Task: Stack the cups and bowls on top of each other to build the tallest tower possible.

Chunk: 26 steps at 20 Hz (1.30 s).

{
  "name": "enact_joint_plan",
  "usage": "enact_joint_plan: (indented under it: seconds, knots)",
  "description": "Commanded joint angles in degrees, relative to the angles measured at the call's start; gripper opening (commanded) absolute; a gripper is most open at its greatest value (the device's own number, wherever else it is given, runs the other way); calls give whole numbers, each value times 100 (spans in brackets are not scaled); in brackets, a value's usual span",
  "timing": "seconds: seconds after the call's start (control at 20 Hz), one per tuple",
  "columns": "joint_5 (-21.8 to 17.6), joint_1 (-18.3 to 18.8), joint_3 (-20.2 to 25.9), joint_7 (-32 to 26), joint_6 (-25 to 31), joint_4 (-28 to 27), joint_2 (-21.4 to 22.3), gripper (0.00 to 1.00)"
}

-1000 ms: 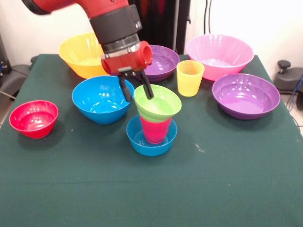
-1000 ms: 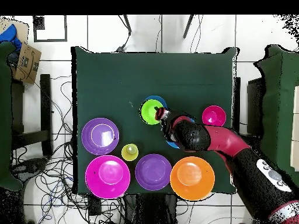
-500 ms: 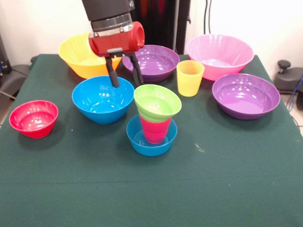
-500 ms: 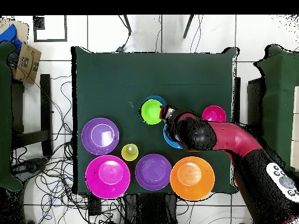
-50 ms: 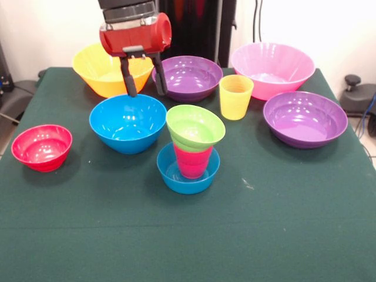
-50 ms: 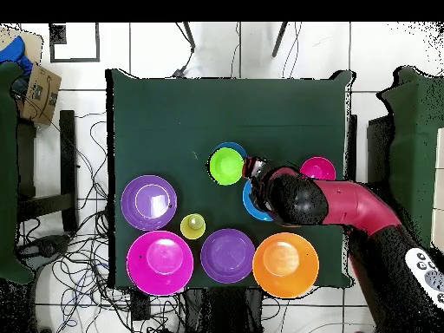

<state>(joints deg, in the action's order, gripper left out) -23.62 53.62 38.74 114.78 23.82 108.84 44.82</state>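
Note:
The tower stands mid-table: a small blue bowl point(image 5: 188, 175) holds a red cup point(image 5: 192, 163), and a lime green bowl point(image 5: 195, 127) sits tilted on the cup. From overhead the lime green bowl point(image 6: 227, 166) covers most of that stack. My gripper point(image 5: 145, 91) hangs open and empty, up and to the left of the tower, over the far rim of the medium blue bowl point(image 5: 127, 122). In the overhead view the gripper point(image 6: 254, 164) is just right of the green bowl. A yellow cup point(image 5: 235, 97) stands upright to the tower's right.
Loose bowls ring the tower: a large yellow bowl point(image 5: 103, 68), a purple bowl point(image 5: 191, 76), a large pink bowl point(image 5: 272, 68), a second purple bowl point(image 5: 305, 118) and a small red bowl point(image 5: 42, 147). My arm point(image 6: 347, 208) hides much of the medium blue bowl from overhead.
My gripper has let go of the lime green bowl's rim, then risen and drawn back to the left in the front view. The green bowl stays on the red cup.

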Motion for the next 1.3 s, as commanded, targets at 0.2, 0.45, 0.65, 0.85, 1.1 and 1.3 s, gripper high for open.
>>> enact_joint_plan:
  seconds: [0.2, 0.45, 0.65, 0.85, 1.1, 1.3]
  knots:
    - [-795, -144, -595, -614, 723, -191, 102, 100]
    - [-828, 5, -671, -574, 725, -226, 83, 100]
    - [-729, -45, -707, -478, 892, -174, 284, 100]
    - [-675, -43, -684, -606, 1121, -262, 249, 100]
    - [-592, -107, -762, -539, 1427, -319, 367, 100]
    - [-513, -141, -758, -461, 1577, -388, 363, 100]
